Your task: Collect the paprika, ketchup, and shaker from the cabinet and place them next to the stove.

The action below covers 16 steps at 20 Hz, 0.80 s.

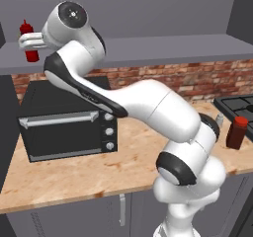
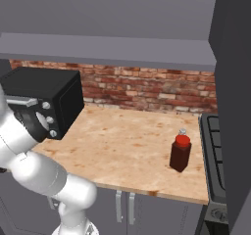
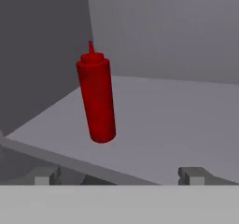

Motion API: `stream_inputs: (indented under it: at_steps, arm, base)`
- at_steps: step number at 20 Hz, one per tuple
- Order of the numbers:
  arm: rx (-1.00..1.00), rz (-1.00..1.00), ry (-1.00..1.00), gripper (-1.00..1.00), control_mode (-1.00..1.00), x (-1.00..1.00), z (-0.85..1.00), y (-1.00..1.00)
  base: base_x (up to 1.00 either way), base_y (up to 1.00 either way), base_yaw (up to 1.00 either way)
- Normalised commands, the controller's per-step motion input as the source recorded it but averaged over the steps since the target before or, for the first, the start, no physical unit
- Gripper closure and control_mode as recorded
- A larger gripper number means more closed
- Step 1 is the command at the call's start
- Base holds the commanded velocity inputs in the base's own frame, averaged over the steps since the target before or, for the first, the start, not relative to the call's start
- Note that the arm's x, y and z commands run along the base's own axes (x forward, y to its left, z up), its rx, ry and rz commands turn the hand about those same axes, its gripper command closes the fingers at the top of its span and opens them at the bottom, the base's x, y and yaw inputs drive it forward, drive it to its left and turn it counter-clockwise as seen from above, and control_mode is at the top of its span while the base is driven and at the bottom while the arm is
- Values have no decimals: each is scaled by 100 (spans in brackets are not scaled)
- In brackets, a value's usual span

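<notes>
The ketchup (image 3: 96,97), a slim red squeeze bottle with a pointed nozzle, stands upright on the grey floor of the cabinet (image 3: 154,125), near its front edge and close to the dark side panel at the left of the hand view. In the left base view the ketchup (image 1: 28,43) shows at the far left end of the cabinet (image 1: 173,48) shelf, partly covered by the white hand. The pincer (image 3: 120,175) faces the bottle with its two fingertips (image 3: 46,175) spread wide, one low on each side of the hand view; they stand short of the shelf edge and clasp nothing. In the left base view the pincer (image 1: 27,40) sits at the bottle's level, just beside it; whether it touches the bottle cannot be told there.

The paprika (image 2: 180,152), a dark brown-red jar with a red cap, stands upright on the wooden surface (image 2: 122,146), just beside the stove (image 2: 215,151) at the right edge. The shaker (image 2: 182,131), small and pale, peeks out directly behind the paprika; its contact with the jar cannot be judged. In the left base view the paprika (image 1: 236,132) and the shaker (image 1: 219,120) stand near the stove (image 1: 237,105).

A black toaster oven (image 1: 69,127) with silver knobs rests on the surface below the cabinet, against the brick wall (image 2: 147,89).
</notes>
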Motion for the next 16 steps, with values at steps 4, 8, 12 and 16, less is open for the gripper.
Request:
stream_inputs:
  at_steps: [4, 8, 12, 16]
  arm:
    - [-1, -9, 7, -100, -100, 14, 0, 40]
    - [-3, -10, 6, -100, -100, 15, 0, 43]
    - [-3, -4, 2, -100, -100, 7, 0, 26]
    - [0, 0, 0, -100, -100, 0, 0, 0]
  base:
    - [0, 0, 0]
    - [0, 0, 0]
    - [0, 0, 0]
    - [0, 0, 0]
